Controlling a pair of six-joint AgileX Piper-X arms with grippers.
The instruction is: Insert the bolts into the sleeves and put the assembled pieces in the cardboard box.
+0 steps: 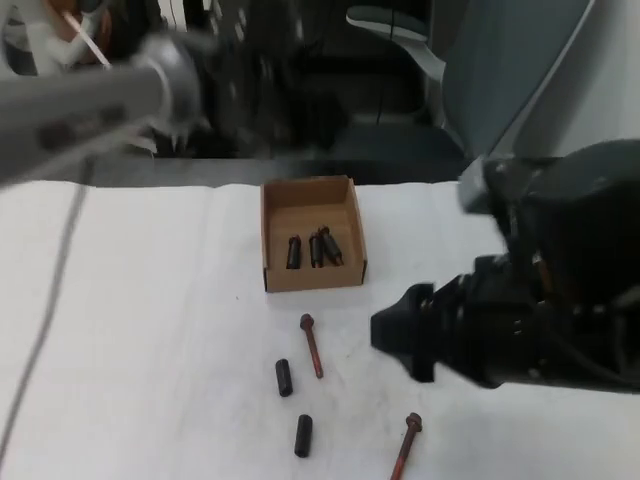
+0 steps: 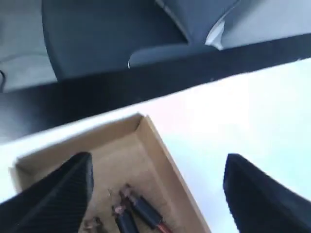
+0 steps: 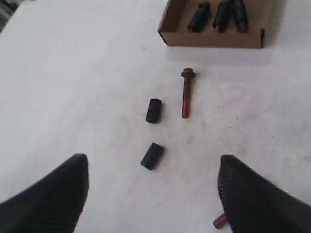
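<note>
Black fingers (image 3: 48,199) of the right gripper (image 3: 153,160) stand wide apart with nothing between them, high over the white bench cover (image 3: 73,97). Just ahead of them lies the near sleeve (image 3: 152,156), and a little beyond it the far sleeve (image 3: 153,110), the 2 apart from each other. Beside the far sleeve, not touching it, lies 1 bolt (image 3: 186,92) with its head toward the cardboard box (image 3: 214,38). The second bolt (image 1: 407,445) lies off to the right, well apart from the sleeves, under the right arm (image 1: 520,320). The box holds 3 assembled pieces (image 1: 314,248) side by side on its floor. The left gripper (image 2: 159,160) hangs over one side wall of the box, its claw also spread wide and empty, with some of the pieces showing below it.
</note>
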